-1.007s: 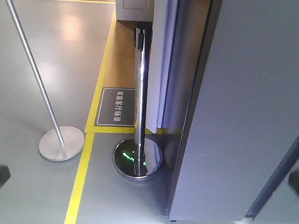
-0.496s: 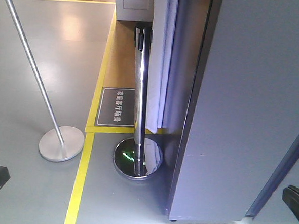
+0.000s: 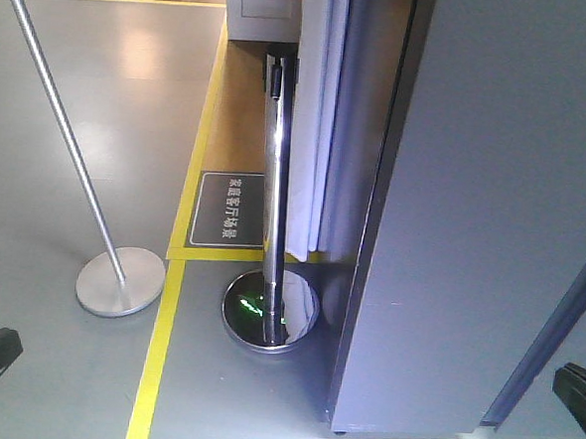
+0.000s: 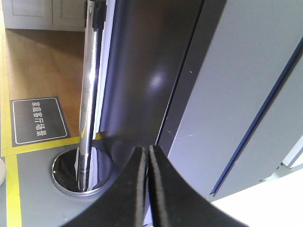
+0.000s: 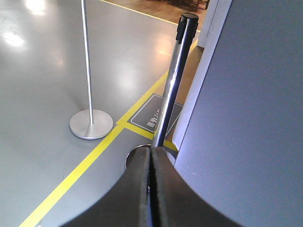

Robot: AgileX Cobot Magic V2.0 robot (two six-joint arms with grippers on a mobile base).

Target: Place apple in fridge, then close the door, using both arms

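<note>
The fridge [image 3: 494,192] fills the right of the front view as a tall dark-grey box, and shows as well in the left wrist view [image 4: 227,85] and the right wrist view [image 5: 255,109]. Only grey outer panels show, with a thin blue seam [image 3: 555,325]; no white interior is in view, and I cannot tell the door from the body. The apple is out of view. My left gripper [image 4: 147,150] is shut with nothing between its fingers, low at the front view's bottom left, well away from the fridge. My right gripper [image 5: 151,150] is shut and empty too.
A chrome stanchion post [image 3: 274,179] on a round mirrored base [image 3: 269,313] stands just left of the fridge. A thin metal pole on a flat disc base [image 3: 120,281] stands farther left. A yellow floor line [image 3: 161,351] and a floor sign [image 3: 229,209] mark the ground.
The dark gripper tip at the bottom right corner of the front view sank a little lower a second ago and has stayed still since. Nothing else moved.
</note>
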